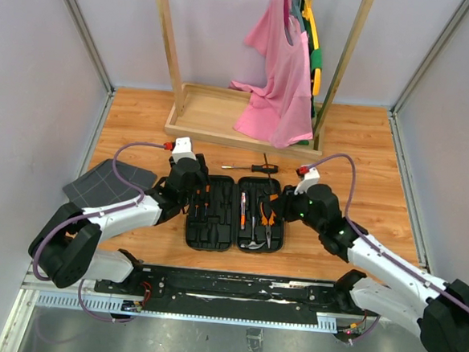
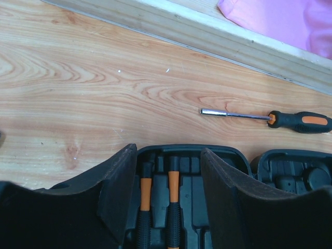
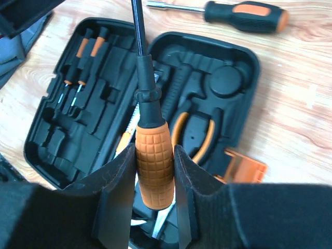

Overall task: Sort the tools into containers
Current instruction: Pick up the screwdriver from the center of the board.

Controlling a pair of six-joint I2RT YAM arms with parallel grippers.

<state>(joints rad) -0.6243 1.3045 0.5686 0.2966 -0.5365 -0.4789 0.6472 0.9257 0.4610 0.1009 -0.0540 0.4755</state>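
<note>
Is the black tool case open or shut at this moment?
Open: the tool case lies spread flat, both halves face up, moulded slots and pliers visible inside.

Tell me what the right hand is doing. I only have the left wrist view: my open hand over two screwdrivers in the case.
Observer: The right hand is shut on an orange-handled screwdriver, over the right half of the tool case.
Operator: Is anything seated in that half?
Observer: Yes, pliers with orange handles lie in a moulded slot there.
Operator: And the slots on my half, below what I can see?
Observer: They look empty in the right wrist view; only your two screwdrivers sit in that half.
</note>
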